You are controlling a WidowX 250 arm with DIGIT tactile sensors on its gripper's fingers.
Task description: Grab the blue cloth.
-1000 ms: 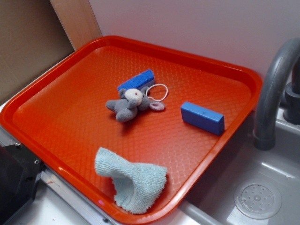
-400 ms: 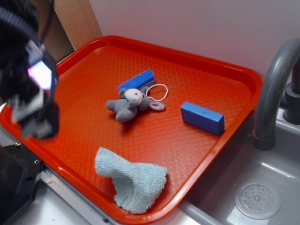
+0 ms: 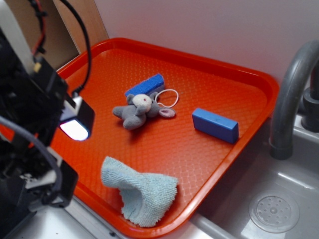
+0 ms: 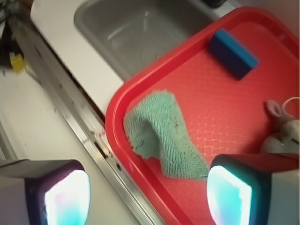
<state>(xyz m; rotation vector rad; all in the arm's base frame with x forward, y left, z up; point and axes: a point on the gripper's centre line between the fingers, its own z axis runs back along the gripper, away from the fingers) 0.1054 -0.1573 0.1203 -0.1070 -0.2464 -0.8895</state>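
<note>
Exterior view: a pale light-blue terry cloth (image 3: pixel 141 195) lies rumpled, one fold raised, at the near edge of a red textured plastic tray (image 3: pixel 209 79). Mid-tray sits a small grey plush mouse (image 3: pixel 134 112) with a white cord loop, touching a dark-blue rectangular block (image 3: pixel 146 85) behind it. A second dark-blue block (image 3: pixel 215 125) lies apart, toward the tray's right rim. A grey curved faucet (image 3: pixel 289 94) rises over a grey sink basin (image 3: pixel 274 199) with a round drain. The black robot arm fills the left side, partly blurred; one glowing finger pad (image 3: pixel 76 128) shows, its mate hidden, so the spread is unreadable here.

Wrist view: the gripper (image 4: pixel 145 194) has its two fingers spread wide, nothing between them. One finger hangs over the white counter (image 4: pixel 56 112) outside the tray, the other over the tray. The cloth (image 4: pixel 164 136) lies beyond the fingers, untouched, just inside the rim. A metal rail runs along the counter edge, plainer here than in the exterior view.
</note>
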